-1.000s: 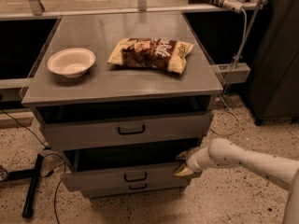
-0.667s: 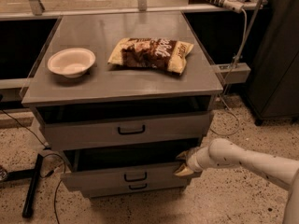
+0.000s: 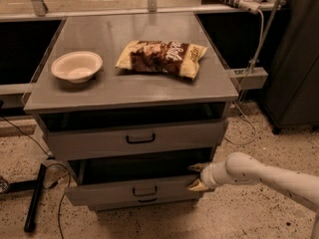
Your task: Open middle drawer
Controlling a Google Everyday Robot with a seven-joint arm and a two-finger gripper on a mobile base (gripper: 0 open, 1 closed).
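The grey cabinet (image 3: 134,91) has three drawers. The top drawer (image 3: 89,143) stands slightly out. The middle drawer (image 3: 109,192), grey with a small black bar handle (image 3: 144,191), is pulled out further, and its dark inside shows. The bottom drawer (image 3: 119,203) is only a thin strip beneath it. My gripper (image 3: 196,176), on a white arm (image 3: 264,176) coming from the right, is at the right end of the middle drawer's front. It is open, with one fingertip (image 3: 195,168) above the front's top edge and one in front of it.
A white bowl (image 3: 77,66) and a chip bag (image 3: 162,57) lie on the cabinet top. A dark cabinet (image 3: 294,59) stands at the right, with cables (image 3: 254,54) beside it. A black bar (image 3: 35,195) and cords lie on the speckled floor at the left.
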